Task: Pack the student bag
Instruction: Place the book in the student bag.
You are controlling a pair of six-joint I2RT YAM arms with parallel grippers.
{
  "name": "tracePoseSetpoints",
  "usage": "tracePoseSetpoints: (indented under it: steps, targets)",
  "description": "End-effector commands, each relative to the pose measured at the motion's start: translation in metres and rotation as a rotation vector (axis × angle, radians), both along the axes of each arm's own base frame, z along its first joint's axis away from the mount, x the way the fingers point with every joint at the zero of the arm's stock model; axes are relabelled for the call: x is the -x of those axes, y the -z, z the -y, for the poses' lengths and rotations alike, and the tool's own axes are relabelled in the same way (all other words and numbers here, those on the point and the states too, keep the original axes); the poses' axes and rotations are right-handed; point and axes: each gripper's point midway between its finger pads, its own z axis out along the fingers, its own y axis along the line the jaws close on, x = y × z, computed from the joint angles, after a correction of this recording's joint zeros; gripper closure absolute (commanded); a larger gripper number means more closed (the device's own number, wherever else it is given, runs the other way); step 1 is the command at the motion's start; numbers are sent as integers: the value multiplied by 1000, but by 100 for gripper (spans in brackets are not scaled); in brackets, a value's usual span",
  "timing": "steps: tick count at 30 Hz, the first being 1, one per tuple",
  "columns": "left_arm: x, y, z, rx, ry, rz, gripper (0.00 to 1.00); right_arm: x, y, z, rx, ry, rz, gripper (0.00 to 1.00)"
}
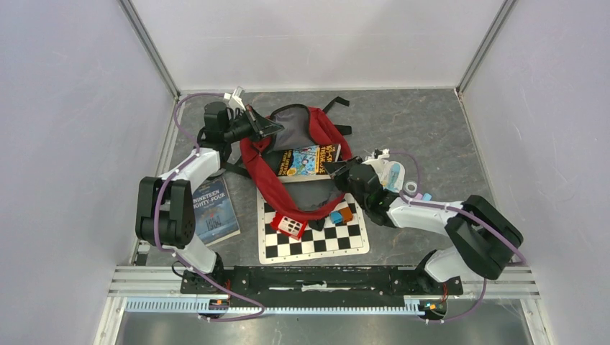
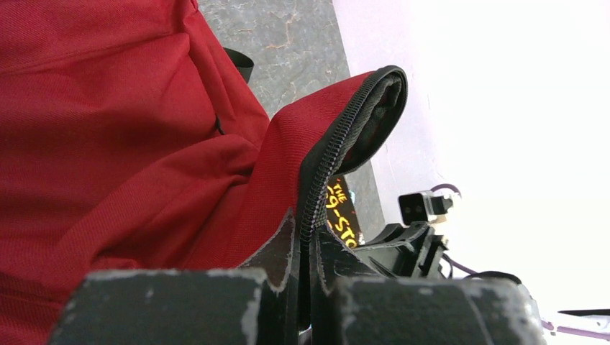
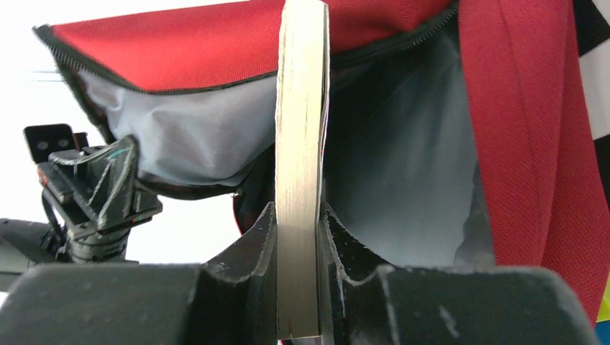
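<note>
Left jaws clamp the bag (image 1: 329,133) rim open. Right jaws grip a book (image 1: 306,159), half inside. Second book (image 1: 216,208) and chessboard (image 1: 324,241) remain on desk (image 1: 431,129).

The student bag (image 1: 325,134), red with grey lining, lies unzipped, mouth gaping, at upper centre of the overhead view.

Bag (image 1: 327,133): red, grey lining, blk zip.
Book (image 1: 306,160): yellow/blue cover, cream page edge.
Novel (image 1: 216,208): blue.
Board (image 1: 324,241): blk/wht check.
Box (image 1: 291,226): red, wht patches.
Blue block (image 1: 336,216), orange block (image 1: 347,213).
Table (image 1: 410,122): mottled grey.
</note>
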Motion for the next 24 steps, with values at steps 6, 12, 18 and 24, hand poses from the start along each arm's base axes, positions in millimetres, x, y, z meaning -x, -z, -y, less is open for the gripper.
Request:
tracePoseSetpoints:
  steps: [6,12,18,24]
  targets:
    - [9,-38,10,90,61,100,98,-10,20,-13,-91,81,-81,100]
    - [9,-39,10,101,63,105,98,-3,45,-14,-69,99,-129,100]
    - [9,-33,11,103,68,86,98,-21,51,-27,-26,114,-126,98]
    - [6,-21,5,18,46,67,98,-21,70,-31,9,94,-154,73]
